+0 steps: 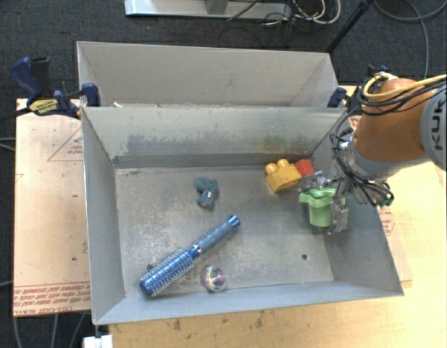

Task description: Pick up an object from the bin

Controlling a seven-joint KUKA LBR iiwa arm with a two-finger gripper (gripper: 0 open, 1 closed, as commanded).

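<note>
In the camera view, the grey bin is being shown from above. The gripper is being carried low at the 3 o'clock side of the bin floor, close under the sloping right wall. A small green plastic piece, roughly cup-shaped, is sitting right against the gripper's 9 o'clock side. Whether it is being gripped, and whether the gripper is wide, narrow or closed, cannot be told, because the tip is being masked by the wrist and its cables. A yellow block with a red piece touching it is lying just beyond, at about 11 o'clock from the gripper and near the back wall. The other things are lying well apart from the gripper: a grey-blue lump at 11 o'clock of the floor's middle, a blue hairbrush at 7 o'clock and a small glittery ball at 6 o'clock. The grasping step is judged to be in hand, with the green piece as the likely target. For the next move, a firm closure on that piece is being called for, followed by a straight lift clear of the right wall and the yellow block.
</note>
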